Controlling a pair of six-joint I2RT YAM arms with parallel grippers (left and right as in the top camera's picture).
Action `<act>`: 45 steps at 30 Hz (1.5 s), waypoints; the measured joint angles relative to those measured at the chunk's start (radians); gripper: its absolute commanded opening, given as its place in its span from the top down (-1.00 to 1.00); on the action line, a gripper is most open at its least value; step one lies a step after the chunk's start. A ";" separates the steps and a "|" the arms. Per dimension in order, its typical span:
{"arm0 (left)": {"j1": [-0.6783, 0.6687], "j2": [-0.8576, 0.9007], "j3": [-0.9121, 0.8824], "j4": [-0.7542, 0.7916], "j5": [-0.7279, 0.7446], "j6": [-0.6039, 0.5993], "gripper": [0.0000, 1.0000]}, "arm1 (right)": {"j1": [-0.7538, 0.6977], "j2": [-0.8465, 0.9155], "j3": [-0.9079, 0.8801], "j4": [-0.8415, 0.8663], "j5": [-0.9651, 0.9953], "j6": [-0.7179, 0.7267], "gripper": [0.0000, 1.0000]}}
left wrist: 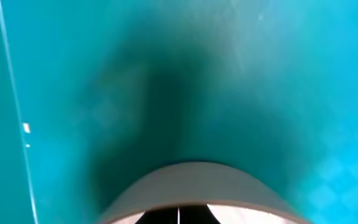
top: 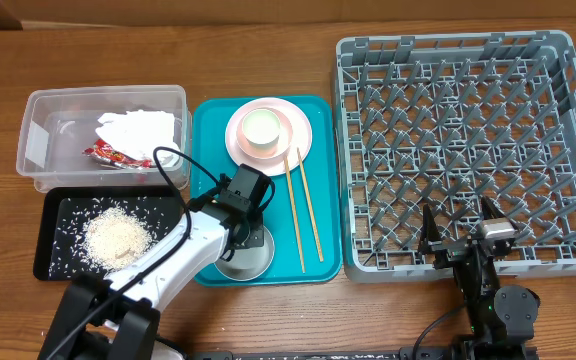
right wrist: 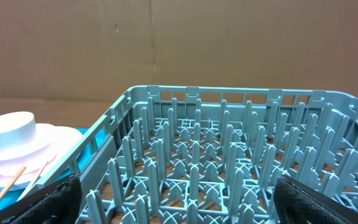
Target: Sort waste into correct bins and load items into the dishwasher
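Wooden chopsticks (top: 295, 212) lie near-to-far on teal tray (top: 208, 130) — left hand (top: 243, 235) together, right hand (top: 461, 236) apart.

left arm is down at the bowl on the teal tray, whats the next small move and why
Probably lift the left gripper straight up a little: it is shut at the rim of the bowl on the teal tray, and a small lift would show whether the grip holds before the carry to the dish rack.
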 measured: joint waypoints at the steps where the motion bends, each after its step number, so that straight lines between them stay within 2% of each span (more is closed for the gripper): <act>1: 0.000 0.000 0.000 0.001 -0.010 0.000 0.92 | 0.000 0.000 0.000 0.001 0.000 0.000 -1.00; 11: 0.000 0.000 0.069 -0.006 -0.103 0.001 0.92 | 0.000 0.000 0.000 0.001 0.000 0.000 -1.00; 21: 0.000 0.000 0.260 -0.264 -0.013 0.005 0.92 | 0.000 0.000 0.000 0.001 0.000 -0.001 -1.00; 27: 0.000 -0.015 0.358 -0.364 0.020 0.011 0.92 | 0.000 0.000 0.000 0.001 0.000 0.000 -1.00; 39: 0.000 -0.035 0.387 -0.352 0.084 0.012 0.87 | 0.000 0.000 0.000 0.000 0.000 0.000 -1.00; 45: 0.000 -0.035 0.504 -0.352 0.075 0.035 0.81 | 0.000 0.000 0.000 0.000 0.000 0.000 -0.99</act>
